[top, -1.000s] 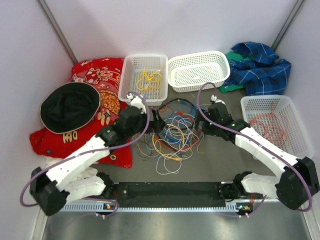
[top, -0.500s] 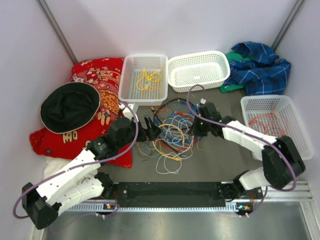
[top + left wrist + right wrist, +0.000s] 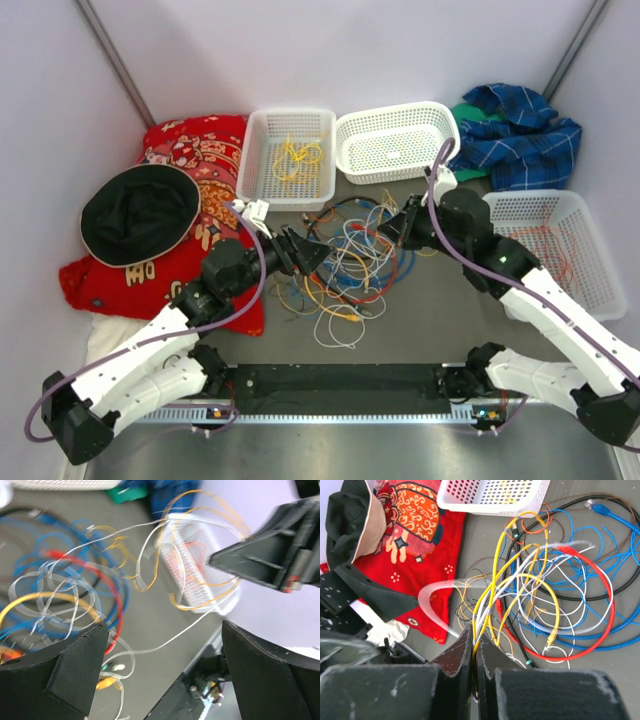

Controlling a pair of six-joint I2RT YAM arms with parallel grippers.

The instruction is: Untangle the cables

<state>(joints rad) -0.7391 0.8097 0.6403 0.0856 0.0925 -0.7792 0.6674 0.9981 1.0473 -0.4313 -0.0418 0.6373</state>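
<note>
Left gripper [image 3: 300, 250] is hovering at the near-left edge of the pile with its fingers spread wide and nothing between them (its wrist view is showing only open gap over the wires). Right gripper [image 3: 395, 228] is sitting at the pile's right side with its jaws pressed together. It is pinching what look like a few thin yellow and white strands running into its tips, and white and orange loops are rising off the pile toward it.

The tangled pile of thin flexible cables [image 3: 350, 265] in yellow, orange, blue, white, red and black is lying mid-way across the grey table [image 3: 430, 320], between the two grippers.

Handling, as I'm judging it: the strands are looking light, limp and springy, with slick jackets. Loops are likely going to snag and drag their neighbours, so slow pulls are looking safer. The red loop [image 3: 600, 595] is looking thicker and stiffer than the rest. The best holds are looking like a free end just behind a connector, e.g. the yellow plug end [image 3: 551, 640], or an outer loop clear of crossings.

Further back, a white plastic mesh basket [image 3: 250, 165] is holding a yellow wire, and another white mesh basket at far right [image 3: 520, 200] is holding orange-red wires. A red patterned cloth [image 3: 190, 150] is lying far left.
</note>
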